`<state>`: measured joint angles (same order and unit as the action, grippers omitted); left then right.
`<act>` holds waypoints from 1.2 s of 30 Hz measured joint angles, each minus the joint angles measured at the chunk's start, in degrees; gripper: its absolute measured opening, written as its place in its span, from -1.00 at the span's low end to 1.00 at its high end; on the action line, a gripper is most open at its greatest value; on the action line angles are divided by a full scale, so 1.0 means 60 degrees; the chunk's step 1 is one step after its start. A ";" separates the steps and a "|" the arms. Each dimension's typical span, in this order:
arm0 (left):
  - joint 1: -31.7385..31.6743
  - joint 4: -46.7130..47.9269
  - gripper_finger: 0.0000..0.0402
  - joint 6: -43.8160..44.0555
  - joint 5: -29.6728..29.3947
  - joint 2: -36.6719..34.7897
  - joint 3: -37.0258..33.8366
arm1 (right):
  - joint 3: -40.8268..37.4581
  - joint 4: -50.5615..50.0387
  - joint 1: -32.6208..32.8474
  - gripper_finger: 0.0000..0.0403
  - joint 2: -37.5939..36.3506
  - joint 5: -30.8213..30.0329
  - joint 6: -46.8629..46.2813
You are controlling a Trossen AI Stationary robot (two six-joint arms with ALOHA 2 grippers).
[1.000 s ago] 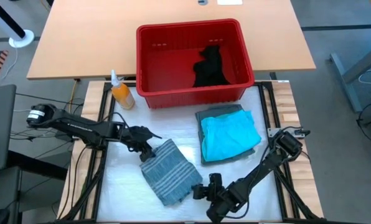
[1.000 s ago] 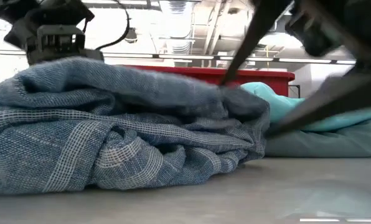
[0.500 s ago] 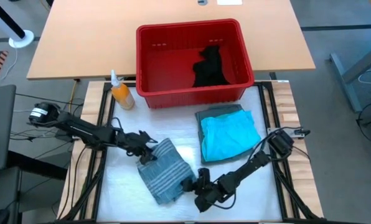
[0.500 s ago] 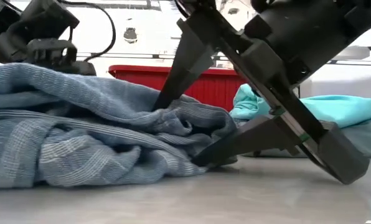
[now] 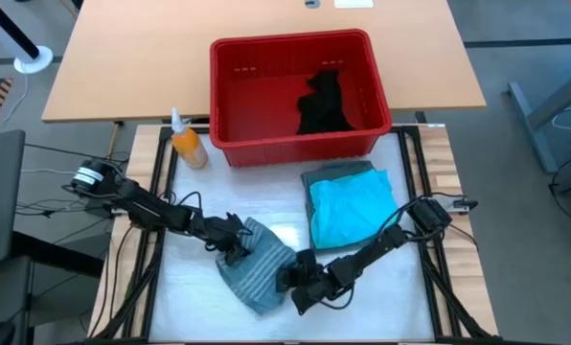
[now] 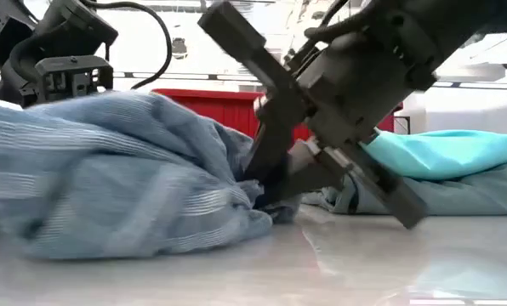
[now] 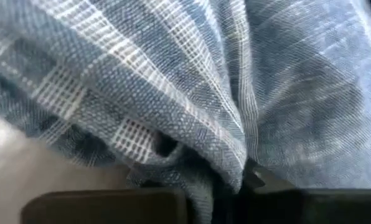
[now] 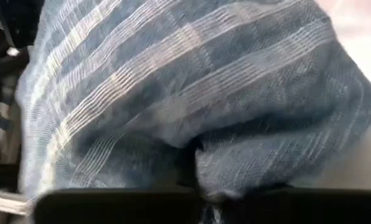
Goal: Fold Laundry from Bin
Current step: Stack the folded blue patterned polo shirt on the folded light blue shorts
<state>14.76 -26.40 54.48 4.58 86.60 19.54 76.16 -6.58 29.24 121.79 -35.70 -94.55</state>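
Observation:
The blue-grey striped shirt (image 5: 257,271) lies bunched on the white table cover, near the front middle. My left gripper (image 5: 236,247) is shut on its far left end, and my right gripper (image 5: 287,279) is shut on its right edge (image 6: 266,191). A turquoise garment (image 5: 353,206) lies folded on a grey-green one (image 5: 338,174) at the right. The red bin (image 5: 290,43) stands at the back, with a black garment (image 5: 322,103) heaped on its floor. My left gripper pinches a bunched fold of the shirt (image 7: 220,168) between its two fingers, several layers thick. It comes from the table's left, slanting down over the shirt's far left end, and the shirt rests on the table. My right gripper pinches a rolled fold at the shirt's right edge (image 8: 204,165) between its two fingers (image 6: 279,174). It comes from the table's right, slanting down, low over the table. The shirt lies on the table, its bulk heaped beyond the fingers.
An orange bottle with a white spray top (image 5: 188,144) stands left of the bin. The stack of two folded garments lies close to my right arm. Bare white cover shows left of the shirt and along the front edge.
My right gripper has gone toward the table's left, onto the shirt's right edge, and has shut on it. My left gripper has gone toward the near right along the shirt's far left end. The shirt has been pushed together into a narrower, higher heap.

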 joint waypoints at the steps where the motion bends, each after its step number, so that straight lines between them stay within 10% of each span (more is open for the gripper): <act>1: 0.0000 -0.0111 -0.86 -0.0091 0.0047 -0.0109 -0.0013 | -0.0014 -0.0150 -0.0029 -0.85 -0.0161 0.0013 0.0257; 15: -0.0007 -0.0676 -0.91 -0.1368 -0.0727 -0.1622 0.1771 | 0.0029 -0.3167 -0.0192 -0.83 -0.4233 0.0049 0.2837; 36: -0.2229 0.2341 -0.92 -0.2634 -0.1824 0.4662 1.1492 | -0.0451 -1.3779 -0.2719 -0.83 -0.9733 0.0423 0.5442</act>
<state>1.39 -12.35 38.68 -6.36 114.57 88.49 73.45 -89.25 12.93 63.39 -33.17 -61.90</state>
